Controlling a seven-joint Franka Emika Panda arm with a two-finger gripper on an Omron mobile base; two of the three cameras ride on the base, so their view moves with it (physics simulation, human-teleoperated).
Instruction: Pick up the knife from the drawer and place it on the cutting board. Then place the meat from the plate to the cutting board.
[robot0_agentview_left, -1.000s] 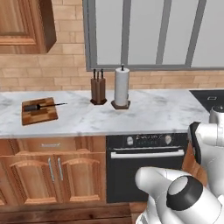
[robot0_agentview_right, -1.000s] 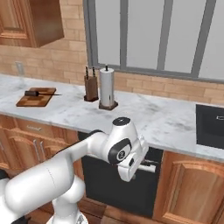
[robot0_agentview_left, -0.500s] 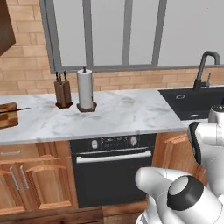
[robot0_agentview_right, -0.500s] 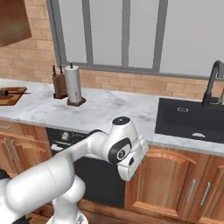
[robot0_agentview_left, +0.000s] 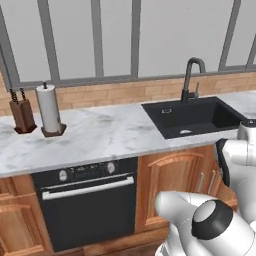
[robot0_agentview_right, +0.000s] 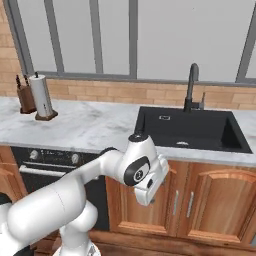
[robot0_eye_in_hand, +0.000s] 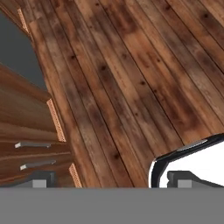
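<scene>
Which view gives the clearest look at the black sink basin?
The right base view: the sink faces the camera nearly head-on, with most of its basin and the faucet behind it unobstructed. The left base view shows the sink too, angled, toward the right. The hand view looks at wooden floor.

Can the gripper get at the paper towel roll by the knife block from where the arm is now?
Probably not yet. The arm is folded low in front of the sink cabinet, hand facing the floor, while the paper towel roll stands far to its left beside the knife block.
</scene>
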